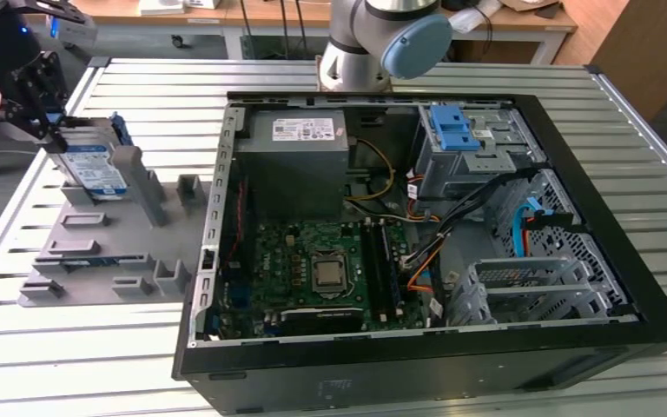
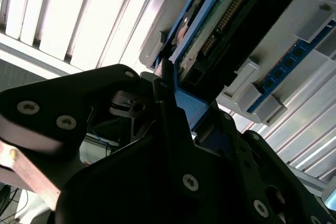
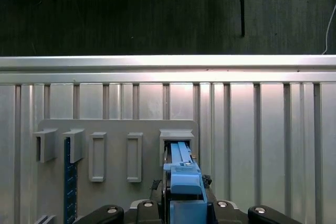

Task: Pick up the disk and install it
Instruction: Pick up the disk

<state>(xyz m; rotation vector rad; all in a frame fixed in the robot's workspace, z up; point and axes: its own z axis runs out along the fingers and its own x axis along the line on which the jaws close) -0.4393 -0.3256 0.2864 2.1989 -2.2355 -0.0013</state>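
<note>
We are looking across a slatted metal table [image 1: 611, 113] that is carrying everything else. An open black computer case [image 1: 426, 365] is lying on its side and taking up most of the exterior view's right. The arm [image 1: 380, 43] is rising from the table's far edge, behind the case. A grey holder plate [image 1: 90, 252] with upright slots is lying on the table at the exterior view's left, just beside the case.

Inside the case, a grey power supply [image 1: 293, 165] is sitting against the far wall, with the green motherboard [image 1: 310, 269] lying nearer to us. A metal drive cage [image 1: 478, 156] is standing in the far corner toward the exterior view's right, with a blue latch [image 1: 458, 130] on top.

The disk [image 1: 93, 169] is standing on edge at the far end of the holder plate, well apart from the case and leaning slightly. In the first wrist view its blue carrier frame [image 3: 181, 156] is running into one of the plate's slots; we cannot tell whether it is resting there or hanging just clear.

The gripper [image 1: 53, 130] is gripping the disk by its upper end. In the second wrist view, its black fingers [image 2: 164, 95] are pressing on the blue frame from both sides.
</note>
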